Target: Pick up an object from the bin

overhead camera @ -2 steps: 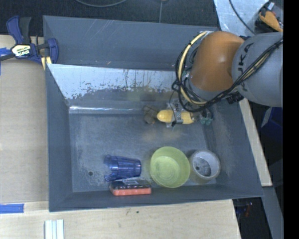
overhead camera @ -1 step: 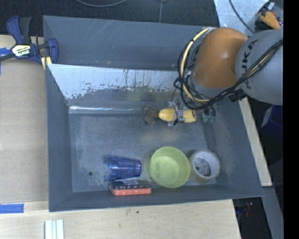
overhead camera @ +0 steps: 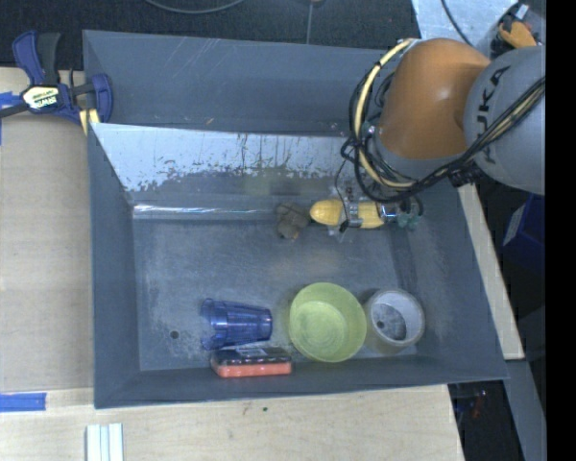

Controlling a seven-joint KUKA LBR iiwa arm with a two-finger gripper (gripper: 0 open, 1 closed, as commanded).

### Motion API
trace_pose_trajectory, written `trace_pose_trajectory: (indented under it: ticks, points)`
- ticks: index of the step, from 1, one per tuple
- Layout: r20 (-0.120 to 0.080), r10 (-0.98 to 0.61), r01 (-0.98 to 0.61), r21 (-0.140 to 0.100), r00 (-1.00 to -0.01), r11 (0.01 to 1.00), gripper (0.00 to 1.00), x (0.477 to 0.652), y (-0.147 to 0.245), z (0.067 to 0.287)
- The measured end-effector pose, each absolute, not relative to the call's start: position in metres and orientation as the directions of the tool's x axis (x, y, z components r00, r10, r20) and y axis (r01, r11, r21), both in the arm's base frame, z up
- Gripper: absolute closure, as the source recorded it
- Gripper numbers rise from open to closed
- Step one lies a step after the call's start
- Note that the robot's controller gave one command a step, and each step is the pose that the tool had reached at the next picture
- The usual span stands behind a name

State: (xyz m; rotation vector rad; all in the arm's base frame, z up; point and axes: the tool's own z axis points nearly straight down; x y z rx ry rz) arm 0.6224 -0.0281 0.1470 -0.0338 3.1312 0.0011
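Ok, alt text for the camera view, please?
The end effector hangs over a yellow banana-shaped thing near the back wall of the bin, a small brown lump just left of it. Along the front wall lie a blue cup on its side, a red bar, a green bowl and a grey tape roll.

We note a grey metal bin (overhead camera: 202,257). Along its front wall lie a blue cup (overhead camera: 236,322) on its side, a flat red box (overhead camera: 253,365) just beside it, an upright green bowl (overhead camera: 327,322) and a tape roll (overhead camera: 396,317) lying flat. Toward the back are a yellow banana-shaped toy (overhead camera: 326,212) and a small brown lump (overhead camera: 290,222) beside it.
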Motion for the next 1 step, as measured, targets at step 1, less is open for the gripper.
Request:
trace_pose_trajectory:
  ticks: [1]
  points:
    - [-0.015,-0.021,-0.021,0.000,-1.000,1.000,1.00,0.6233,-0.0281,0.1638]
